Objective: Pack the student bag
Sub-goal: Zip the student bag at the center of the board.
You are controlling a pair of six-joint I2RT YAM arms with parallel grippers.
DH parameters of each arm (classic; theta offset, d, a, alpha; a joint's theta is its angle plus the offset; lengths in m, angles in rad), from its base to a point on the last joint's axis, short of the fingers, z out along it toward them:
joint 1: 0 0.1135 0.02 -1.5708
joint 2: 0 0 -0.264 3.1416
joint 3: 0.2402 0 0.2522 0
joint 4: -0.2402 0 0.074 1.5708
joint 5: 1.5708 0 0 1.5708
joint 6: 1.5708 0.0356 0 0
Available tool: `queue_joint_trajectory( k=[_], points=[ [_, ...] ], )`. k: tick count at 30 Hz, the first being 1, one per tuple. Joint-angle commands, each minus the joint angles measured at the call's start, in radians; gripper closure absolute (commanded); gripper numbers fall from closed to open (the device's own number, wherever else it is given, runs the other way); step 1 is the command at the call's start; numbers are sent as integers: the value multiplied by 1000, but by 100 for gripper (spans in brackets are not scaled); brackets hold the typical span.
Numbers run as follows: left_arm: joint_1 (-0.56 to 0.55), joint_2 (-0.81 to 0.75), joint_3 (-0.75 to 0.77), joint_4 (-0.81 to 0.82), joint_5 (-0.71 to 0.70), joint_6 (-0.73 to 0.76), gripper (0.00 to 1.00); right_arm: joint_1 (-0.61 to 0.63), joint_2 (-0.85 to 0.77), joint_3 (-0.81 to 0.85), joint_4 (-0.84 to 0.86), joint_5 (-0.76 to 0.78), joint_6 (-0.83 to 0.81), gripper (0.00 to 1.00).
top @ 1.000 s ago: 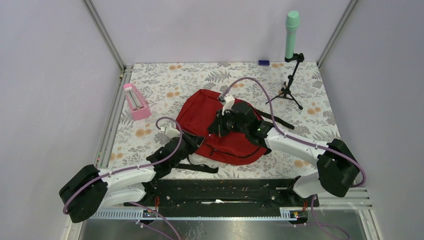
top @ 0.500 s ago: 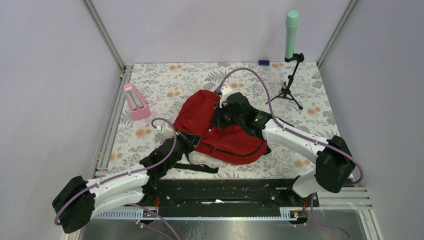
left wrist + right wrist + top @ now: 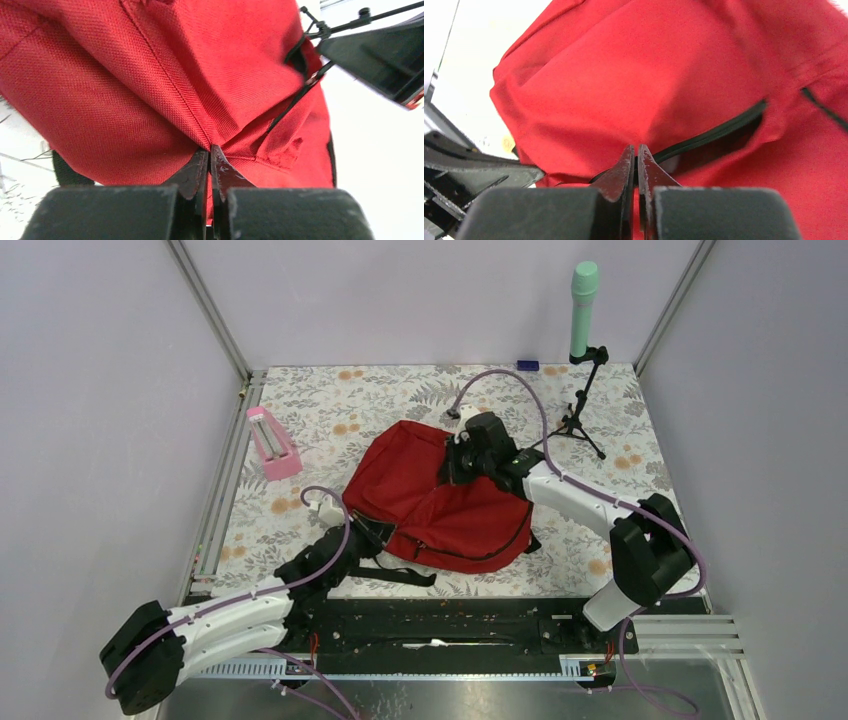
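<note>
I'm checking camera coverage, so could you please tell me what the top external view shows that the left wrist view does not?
Only the top external view shows the pink case and the green tube. Only the left wrist view shows, close up, the left gripper shut on a seam fold. Both show the red student bag.

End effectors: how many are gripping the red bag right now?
2. The left end effector pinches the near-left edge of the student bag; the right end effector pinches its far side, at the black zipper.
</note>
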Motion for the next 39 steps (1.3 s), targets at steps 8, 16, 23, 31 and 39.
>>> queue_joint_trajectory(
  k=[8, 16, 23, 31, 39],
  points=[
    [2, -97, -13, -157, -48, 179, 100, -114, -69, 74, 61, 91, -65, 100],
    [1, -164, 32, -277, -79, 250, 100, -161, 25, 103, 55, 87, -76, 100],
    [2, -209, 11, -409, -140, 163, 100, -218, 72, 118, 101, 76, -69, 100],
    [2, -210, 18, -446, -158, 154, 100, -255, 198, 148, 36, 143, -63, 100],
    [9, -180, 27, -414, -136, 172, 100, -255, 228, 120, 32, 138, -50, 100]
  ],
)
